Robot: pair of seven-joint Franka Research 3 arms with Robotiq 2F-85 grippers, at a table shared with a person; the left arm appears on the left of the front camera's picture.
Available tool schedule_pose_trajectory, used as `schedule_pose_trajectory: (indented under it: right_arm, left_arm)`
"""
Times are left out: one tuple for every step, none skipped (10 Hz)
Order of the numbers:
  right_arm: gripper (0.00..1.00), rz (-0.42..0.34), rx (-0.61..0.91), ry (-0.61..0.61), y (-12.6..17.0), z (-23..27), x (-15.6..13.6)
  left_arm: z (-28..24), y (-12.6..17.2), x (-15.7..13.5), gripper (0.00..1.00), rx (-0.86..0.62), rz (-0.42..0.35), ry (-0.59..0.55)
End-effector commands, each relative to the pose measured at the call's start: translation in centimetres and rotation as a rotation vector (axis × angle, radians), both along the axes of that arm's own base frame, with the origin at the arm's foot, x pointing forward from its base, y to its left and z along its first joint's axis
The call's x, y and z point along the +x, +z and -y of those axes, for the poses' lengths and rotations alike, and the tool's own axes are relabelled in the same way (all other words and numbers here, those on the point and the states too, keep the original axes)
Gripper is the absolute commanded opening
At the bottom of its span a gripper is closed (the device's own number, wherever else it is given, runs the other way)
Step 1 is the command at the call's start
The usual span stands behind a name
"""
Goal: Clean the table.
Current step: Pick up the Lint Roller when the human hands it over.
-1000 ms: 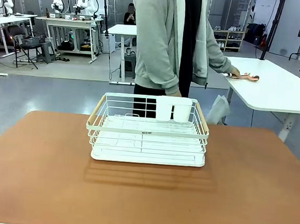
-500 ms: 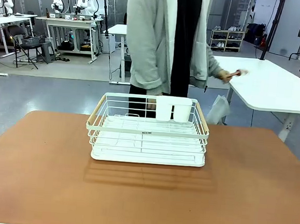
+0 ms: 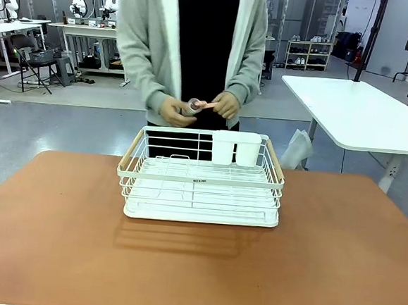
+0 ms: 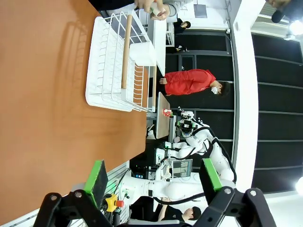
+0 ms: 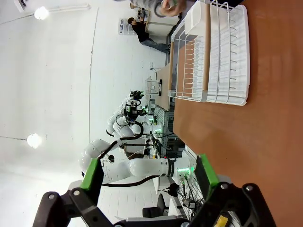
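The reddish-brown table [image 3: 56, 240] spreads across the front view, bare apart from a white wire rack [image 3: 201, 184] near its far edge. Behind the rack stands a person in a grey cardigan, both hands [image 3: 225, 105] holding small items, a pinkish one among them, just above the rack. My left gripper [image 4: 151, 179] is open, its green pads wide apart, off to the side of the table [image 4: 42, 94] with the rack [image 4: 118, 66] farther off. My right gripper [image 5: 149, 177] is open too, nothing between its fingers, beside the table [image 5: 265, 123] and the rack [image 5: 213, 52].
A white cutlery holder [image 3: 235, 148] hangs inside the rack's far side. A white-topped table [image 3: 363, 112] stands behind at the right. Other tables and robot arms fill the room's background.
The person has turned from the white table at the right, taken the pinkish item off it, and now faces the rack holding it in both hands.
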State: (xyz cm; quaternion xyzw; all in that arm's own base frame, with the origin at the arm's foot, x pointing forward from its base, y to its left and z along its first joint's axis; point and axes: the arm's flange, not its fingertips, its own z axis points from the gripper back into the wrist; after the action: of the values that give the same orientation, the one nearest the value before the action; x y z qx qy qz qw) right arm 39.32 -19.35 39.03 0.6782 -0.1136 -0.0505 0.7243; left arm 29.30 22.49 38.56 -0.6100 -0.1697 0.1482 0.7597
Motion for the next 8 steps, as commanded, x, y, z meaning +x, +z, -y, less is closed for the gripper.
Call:
schedule_pose_trajectory:
  right_arm:
    - [1.00,-0.007,0.014,0.000,0.28,-0.14,-0.12]
    - [1.00,-0.007,0.014,0.000,0.28,-0.14,-0.12]
    - [1.00,-0.007,0.014,0.000,0.28,-0.14,-0.12]
    - [1.00,-0.007,0.014,0.000,0.28,-0.14,-0.12]
    - [1.00,-0.007,0.014,0.000,0.28,-0.14,-0.12]
    - [1.00,-0.007,0.014,0.000,0.28,-0.14,-0.12]
    - [1.00,-0.007,0.014,0.000,0.28,-0.14,-0.12]
    - [1.00,-0.007,0.014,0.000,0.28,-0.14,-0.12]
  left_arm:
    - [-0.30,-0.12,-0.19,1.00,-0.011,0.031,-0.005]
    - [-0.30,-0.12,-0.19,1.00,-0.011,0.031,-0.005]
    - [-0.30,-0.12,-0.19,1.00,-0.011,0.031,-0.005]
    - [-0.30,-0.12,-0.19,1.00,-0.011,0.031,-0.005]
    - [-0.30,-0.12,-0.19,1.00,-0.011,0.031,-0.005]
    - [-0.30,-0.12,-0.19,1.00,-0.011,0.031,-0.005]
    - [-0.30,-0.12,-0.19,1.00,-0.011,0.031,-0.005]
    - [-0.30,-0.12,-0.19,1.00,-0.011,0.031,-0.005]
